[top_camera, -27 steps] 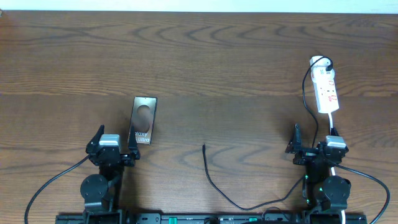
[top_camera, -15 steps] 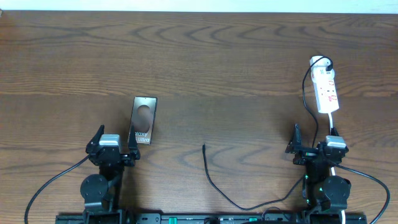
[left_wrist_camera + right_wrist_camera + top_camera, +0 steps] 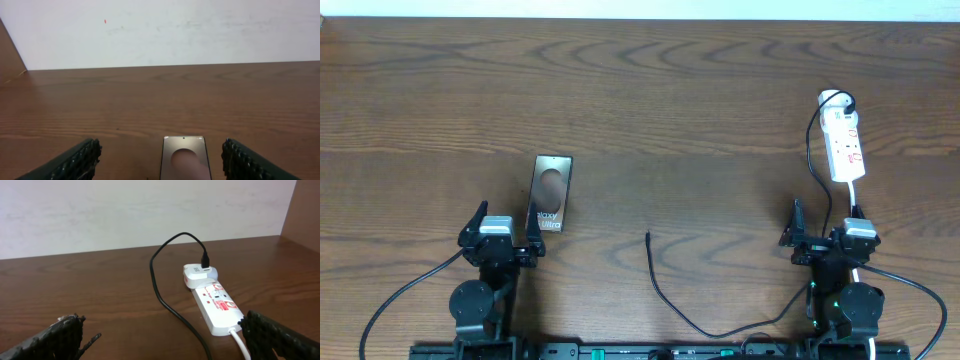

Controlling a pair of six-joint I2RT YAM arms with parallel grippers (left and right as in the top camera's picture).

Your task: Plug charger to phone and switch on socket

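The phone (image 3: pixel 550 193) lies flat on the table, screen up, just ahead of my left gripper (image 3: pixel 500 232); in the left wrist view it (image 3: pixel 183 156) sits between the open fingers (image 3: pixel 160 165). The charger cable's plug tip (image 3: pixel 648 236) lies free at table centre, and the cable (image 3: pixel 670 300) runs toward the front edge and right. The white socket strip (image 3: pixel 844 145) lies at the far right with a white adapter (image 3: pixel 832 100) plugged in. My right gripper (image 3: pixel 825 238) is open and empty, short of the socket (image 3: pixel 215 305). The cable (image 3: pixel 165 295) passes between its fingers (image 3: pixel 165 340).
The wooden table (image 3: pixel 670 100) ends at a white wall (image 3: pixel 160 30) behind. A white cord (image 3: pixel 858 215) leaves the socket toward the right arm base. Black arm cables (image 3: pixel 400 300) trail at the front edge.
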